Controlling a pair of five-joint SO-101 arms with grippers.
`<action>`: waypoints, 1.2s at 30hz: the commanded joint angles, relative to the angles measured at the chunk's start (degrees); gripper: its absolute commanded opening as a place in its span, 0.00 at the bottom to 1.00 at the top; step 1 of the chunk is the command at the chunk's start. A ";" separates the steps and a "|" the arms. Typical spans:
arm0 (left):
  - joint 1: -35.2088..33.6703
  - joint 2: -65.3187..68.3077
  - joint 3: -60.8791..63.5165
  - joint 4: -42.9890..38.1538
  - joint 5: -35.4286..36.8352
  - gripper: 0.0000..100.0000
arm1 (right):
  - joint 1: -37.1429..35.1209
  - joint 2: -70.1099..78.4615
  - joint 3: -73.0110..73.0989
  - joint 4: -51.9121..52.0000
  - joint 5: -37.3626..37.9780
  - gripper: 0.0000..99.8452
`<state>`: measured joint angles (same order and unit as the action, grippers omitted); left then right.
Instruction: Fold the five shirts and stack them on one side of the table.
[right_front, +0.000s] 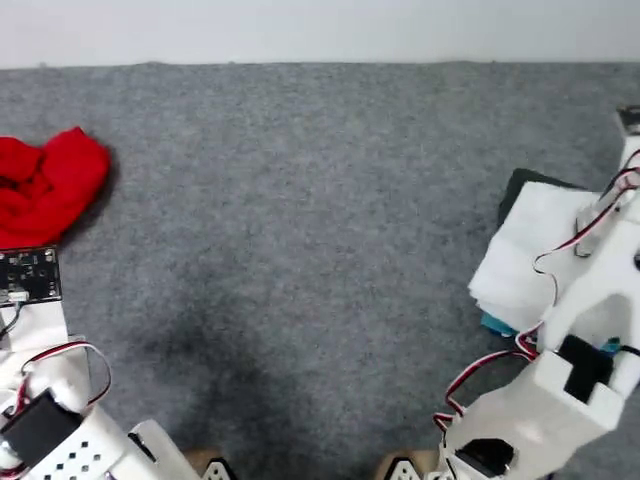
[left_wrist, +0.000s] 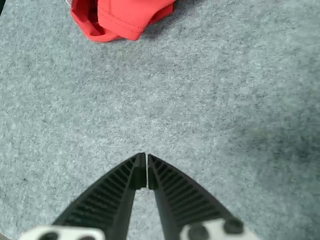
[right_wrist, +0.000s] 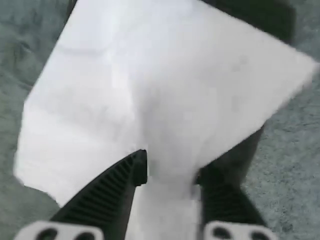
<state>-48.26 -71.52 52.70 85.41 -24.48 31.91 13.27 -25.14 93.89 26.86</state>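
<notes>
Grey worktop (right_front: 320, 200) spreads across the whole scene, with the right arm (right_front: 560, 390) leaning over its right side and the left arm (right_front: 60, 430) low at the near left corner. Next in size is the pile on the right. A folded white shirt (right_front: 530, 250) lies on top, a dark shirt (right_front: 520, 185) shows at the far edge beneath it, and a strip of teal cloth (right_front: 495, 325) pokes out at the near edge. How many layers lie under the white one cannot be counted. Well apart from the pile, at the far left edge, a red shirt (right_front: 50, 185) sits crumpled and not yet folded. The right end effector (right_wrist: 170, 167) has its jaws partway apart with a thick ridge of the white shirt between them, and it is opening, not clamped on that fold. The left end effector (left_wrist: 146, 172) is fully closed, tips touching, holding nothing above bare worktop, with the red shirt some way ahead of it. The main risk sits with the right arm. If it lifts or drags before it is clear of the cloth, the white shirt could pull open or slide the pile askew, and the teal layer already juts out. On the left, the closed jaws must open before they reach the red shirt, or they would only push the bundle off the worktop's edge.
</notes>
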 joint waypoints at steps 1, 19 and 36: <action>0.35 -0.18 -0.22 -0.88 -0.18 0.02 | -0.48 -0.75 -9.05 3.03 -5.45 0.40; 0.35 -0.26 -0.75 -2.20 -4.40 0.02 | -3.30 0.84 -12.57 9.10 -6.15 0.01; 3.78 34.90 -21.41 -6.33 -1.67 0.06 | -3.82 -11.03 7.82 9.01 -6.15 0.01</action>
<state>-44.84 -46.02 39.25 82.07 -26.95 29.36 8.70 -21.27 100.66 21.41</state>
